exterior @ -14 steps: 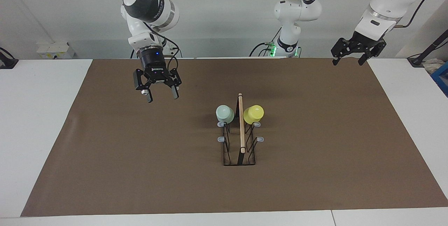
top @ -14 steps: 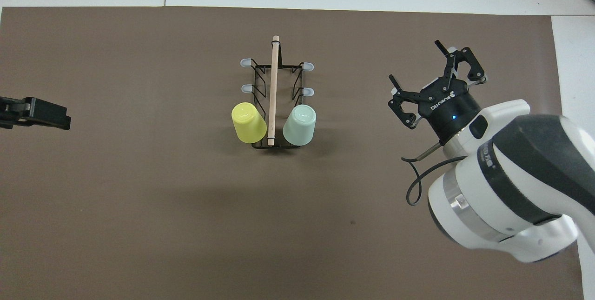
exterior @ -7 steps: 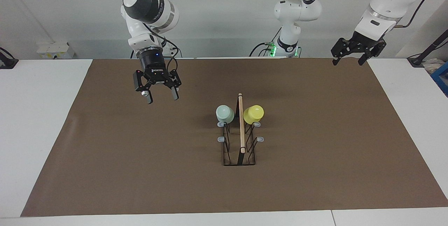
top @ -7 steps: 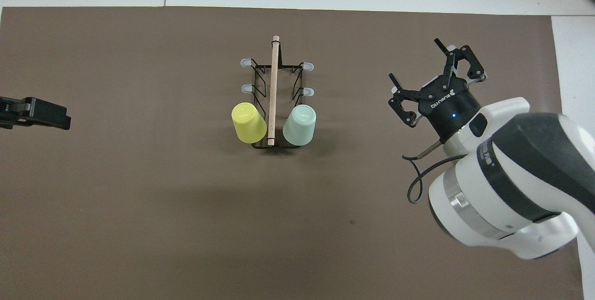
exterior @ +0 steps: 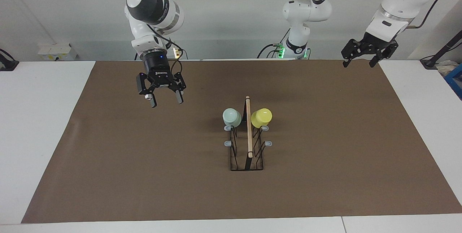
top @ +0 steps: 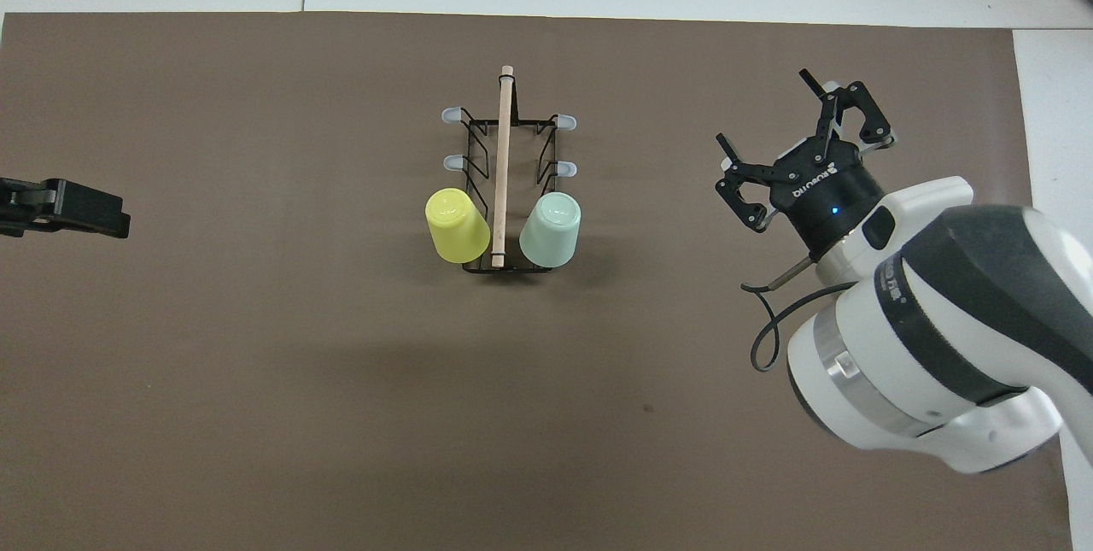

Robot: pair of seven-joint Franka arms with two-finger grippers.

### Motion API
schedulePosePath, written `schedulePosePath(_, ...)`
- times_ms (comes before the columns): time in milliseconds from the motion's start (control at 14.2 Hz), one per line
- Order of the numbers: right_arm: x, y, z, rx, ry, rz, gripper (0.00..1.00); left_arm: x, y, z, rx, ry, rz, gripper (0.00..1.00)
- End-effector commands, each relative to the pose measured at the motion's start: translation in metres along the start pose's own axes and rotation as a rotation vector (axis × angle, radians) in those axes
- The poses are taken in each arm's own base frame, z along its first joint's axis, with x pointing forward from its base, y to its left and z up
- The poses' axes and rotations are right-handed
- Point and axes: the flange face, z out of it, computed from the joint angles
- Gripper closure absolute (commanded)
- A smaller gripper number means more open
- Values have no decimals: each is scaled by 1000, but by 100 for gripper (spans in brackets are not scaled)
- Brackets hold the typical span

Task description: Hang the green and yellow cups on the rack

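Facing view: the pale mint-green plastic cup [exterior: 231, 117] and bright yellow plastic cup [exterior: 261, 117] hang on the black wire rack [exterior: 247, 146] mid-table; the right gripper [exterior: 166, 100] hovers empty, fingers spread, over the brown mat [exterior: 144, 160]. Overhead view: the left gripper [top: 64, 208], released, waits at the left arm's table edge.

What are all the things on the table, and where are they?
Green cup: one, pale mint green, upside down on a rack peg nearest the robots, on the right arm's side.
Yellow cup: one, bright yellow, upside down on a rack peg nearest the robots, on the left arm's side.
Rack: one, black wire with a light wooden rod on top, mid-mat; four grey-tipped pegs bare.
Mat: one, brown, covering most of the table.
Table: one, white.
Right gripper: one, black, open, empty, up over the mat toward the right arm's end.
Left gripper: one, black, open, empty, waiting over the mat's edge at the left arm's end.
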Motion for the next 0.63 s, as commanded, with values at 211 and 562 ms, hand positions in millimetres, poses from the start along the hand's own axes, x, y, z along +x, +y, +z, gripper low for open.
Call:
schedulePosePath(211,6,16,9,6,22,-205,0,-3,-1,1,16,-12,-12,0)
schedulePosePath(562,15,25,19,66,57,-199,0,-3,-1,0,16,-9,-12,0)
